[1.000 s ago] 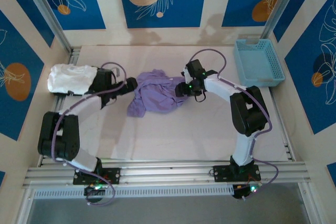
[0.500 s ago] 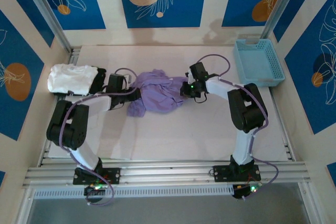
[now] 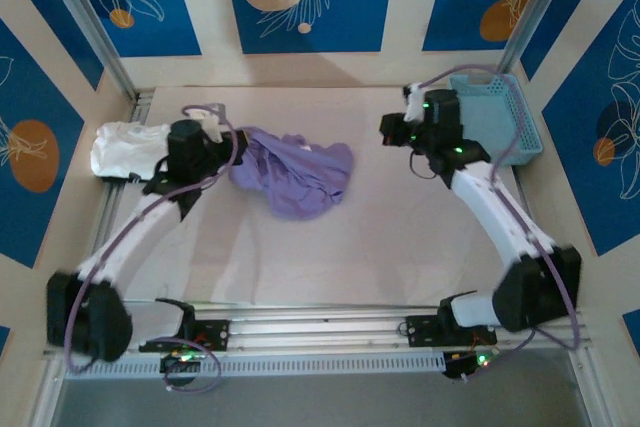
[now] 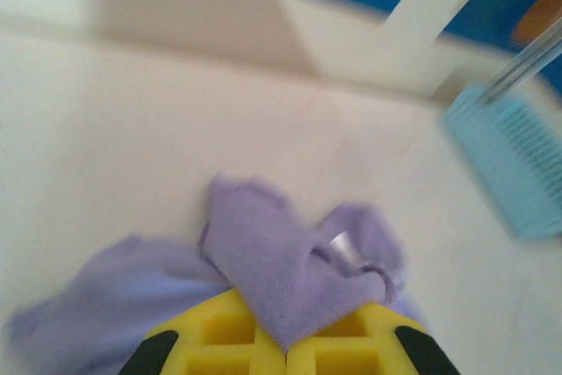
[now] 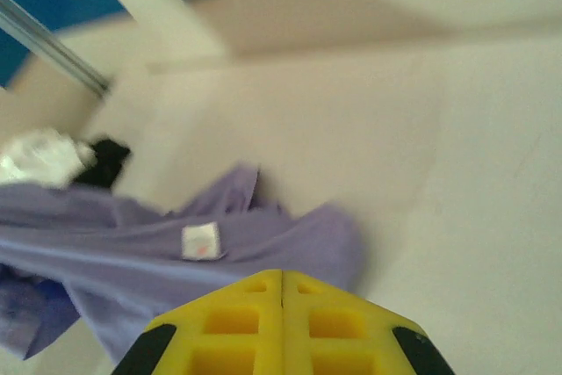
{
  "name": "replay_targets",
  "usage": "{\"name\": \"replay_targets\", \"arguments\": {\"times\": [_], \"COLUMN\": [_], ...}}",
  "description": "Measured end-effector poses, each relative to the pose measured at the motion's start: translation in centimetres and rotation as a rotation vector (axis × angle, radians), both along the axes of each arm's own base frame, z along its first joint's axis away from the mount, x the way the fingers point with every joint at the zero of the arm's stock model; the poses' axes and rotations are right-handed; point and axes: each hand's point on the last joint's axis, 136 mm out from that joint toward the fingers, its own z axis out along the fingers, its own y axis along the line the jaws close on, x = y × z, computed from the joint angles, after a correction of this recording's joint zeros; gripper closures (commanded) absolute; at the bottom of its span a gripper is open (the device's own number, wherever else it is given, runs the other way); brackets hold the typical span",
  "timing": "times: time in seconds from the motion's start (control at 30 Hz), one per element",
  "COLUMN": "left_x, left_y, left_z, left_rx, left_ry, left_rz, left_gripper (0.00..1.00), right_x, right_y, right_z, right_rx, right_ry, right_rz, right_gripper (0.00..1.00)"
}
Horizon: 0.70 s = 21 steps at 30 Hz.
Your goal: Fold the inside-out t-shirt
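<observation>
Left gripper [image 4: 285,350] clamped on a fold of the inside-out t-shirt [image 3: 300,175], which hangs from it, at least partly off the table [image 3: 380,247], just left of centre in the top view. Right gripper [image 5: 281,285] closed with nothing between its fingers, clear of the shirt's right edge; blue basket [image 3: 495,119] just beyond it, upper right
</observation>
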Motion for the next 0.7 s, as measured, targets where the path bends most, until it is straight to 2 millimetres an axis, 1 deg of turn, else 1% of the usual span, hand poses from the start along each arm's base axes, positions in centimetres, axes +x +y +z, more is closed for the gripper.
{"name": "replay_targets", "arguments": {"times": [0.03,0.1,0.13,0.2,0.23,0.27,0.3,0.37,0.4,0.47,0.5,0.53,0.6,0.63,0.67,0.7], "left_x": [-1.0,-3.1,-4.1,-5.4,-5.8,-6.0,-6.0,-5.2,-4.7,-3.6,-3.1,-2.9,-3.1,-3.3,-3.4,-3.6], "left_y": [0.4,1.1,1.4,2.1,2.3,2.4,2.4,2.2,2.0,1.4,1.1,0.9,0.5,0.3,0.2,0.0], "left_z": [2.9,8.0,10.1,12.5,13.0,13.2,13.2,12.0,11.0,8.7,7.4,6.4,5.7,5.7,5.9,6.0], "left_rx": [-0.017,-0.049,-0.062,-0.077,-0.078,-0.079,-0.078,-0.069,-0.062,-0.044,-0.035,-0.029,-0.031,-0.036,-0.042,-0.049], "left_ry": [-0.069,-0.196,-0.248,-0.312,-0.328,-0.336,-0.334,-0.299,-0.271,-0.196,-0.153,-0.121,-0.088,-0.086,-0.087,-0.089], "left_rz": [0.005,0.014,0.02,0.036,0.042,0.046,0.048,0.046,0.039,0.023,0.013,0.004,-0.017,-0.028,-0.038,-0.049], "left_gripper": [1.0,1.0,1.0,1.0,1.0,1.0,1.0,1.0,1.0,1.0,1.0,1.0,1.0,1.0,1.0,1.0], "right_x": [-0.9,-2.7,-3.6,-4.7,-5.0,-5.0,-4.8,-4.1,-3.7,-3.4,-3.6,-4.1,-5.6,-6.5,-7.4,-8.3], "right_y": [-0.5,-1.0,-1.2,-1.5,-1.4,-1.4,-1.0,0.4,1.6,4.6,6.7,8.6,12.2,14.1,15.6,17.1], "right_z": [2.8,7.1,9.0,11.4,12.0,12.2,11.8,9.6,7.7,2.9,-0.3,-3.2,-8.2,-10.6,-12.4,-14.3], "right_rx": [0.007,0.023,0.03,0.045,0.049,0.052,0.055,0.062,0.063,0.06,0.051,0.042,0.018,0.004,-0.007,-0.018], "right_ry": [-0.074,-0.184,-0.232,-0.29,-0.302,-0.304,-0.289,-0.231,-0.187,-0.075,-0.006,0.057,0.158,0.203,0.234,0.263], "right_rz": [-0.002,-0.001,0.0,0.0,0.004,0.006,0.018,0.055,0.089,0.172,0.227,0.278,0.373,0.426,0.464,0.505], "right_gripper": [1.0,1.0,1.0,1.0,1.0,0.98,0.92,0.79,0.73,0.62,0.57,0.52,0.46,0.42,0.38,0.31]}}
